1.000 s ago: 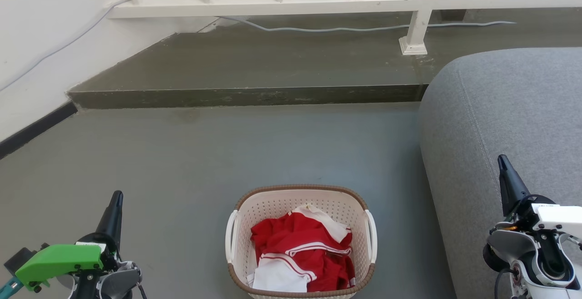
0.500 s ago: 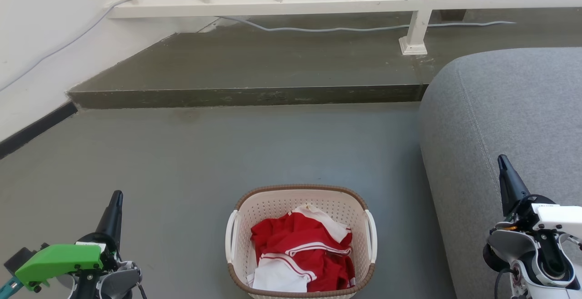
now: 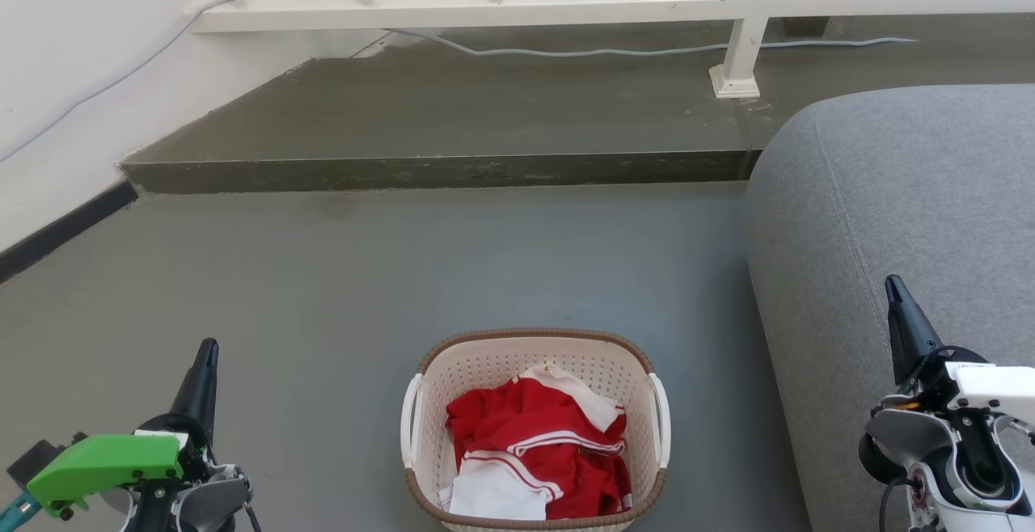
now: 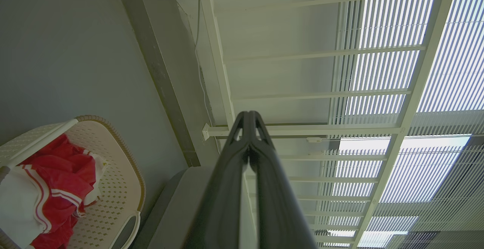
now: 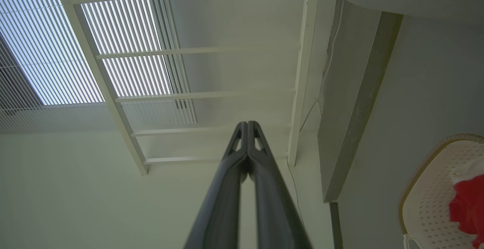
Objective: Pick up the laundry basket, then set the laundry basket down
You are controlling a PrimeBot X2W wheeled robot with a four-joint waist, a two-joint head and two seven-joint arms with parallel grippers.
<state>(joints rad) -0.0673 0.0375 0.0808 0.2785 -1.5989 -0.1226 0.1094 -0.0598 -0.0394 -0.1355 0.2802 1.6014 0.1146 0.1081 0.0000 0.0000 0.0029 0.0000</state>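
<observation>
Cream laundry basket (image 3: pixel 485 370) of red and white clothes (image 3: pixel 538 435) on the grey floor (image 3: pixel 364 273), bottom centre of the frame; left gripper (image 3: pixel 209 348) lower left, right gripper (image 3: pixel 892 283) lower right, both well apart from it, jaws pressed together.

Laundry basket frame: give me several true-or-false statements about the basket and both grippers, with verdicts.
1. The laundry basket stands on the floor. True.
2. The laundry basket is empty. False: red and white clothes lie in it.
3. The left gripper grips a basket handle. False: it is shut on nothing and hangs apart from the basket, off its left side.
4. The right gripper has its fingers shut together. True.
5. A grey sofa is beside the basket on the robot's right. True.
</observation>
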